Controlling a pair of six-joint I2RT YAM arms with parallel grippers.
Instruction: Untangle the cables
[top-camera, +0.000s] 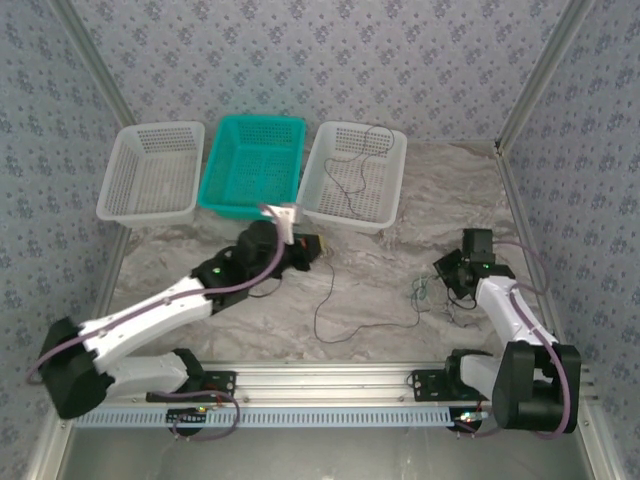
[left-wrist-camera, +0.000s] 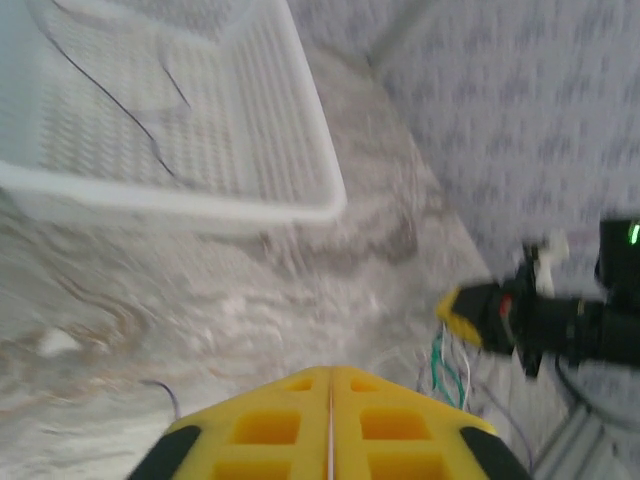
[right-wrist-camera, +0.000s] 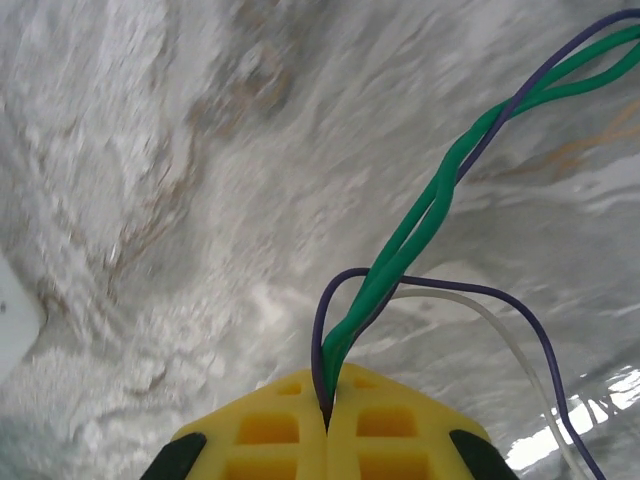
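Observation:
The cables (top-camera: 424, 293) form a small green, white and dark tangle on the marble tabletop, just left of my right gripper (top-camera: 443, 272). In the right wrist view that gripper (right-wrist-camera: 328, 400) is shut on a doubled green cable (right-wrist-camera: 420, 225) and a purple one (right-wrist-camera: 322, 320), while a white cable (right-wrist-camera: 480, 310) curves past. My left gripper (top-camera: 312, 247) hovers mid-table in front of the baskets. Its yellow fingers (left-wrist-camera: 270, 425) stand pressed together with nothing between them. One loose dark cable (top-camera: 325, 310) trails across the table between the arms. Another dark cable (top-camera: 355, 165) lies in the right white basket (top-camera: 345, 215).
Three baskets line the back: white (top-camera: 145, 212), teal (top-camera: 240, 208), white. From the left wrist camera I see the white basket's rim (left-wrist-camera: 300, 210), the right gripper (left-wrist-camera: 480, 315) and the tangle (left-wrist-camera: 450, 365) beneath it. Patterned walls and metal posts enclose the table.

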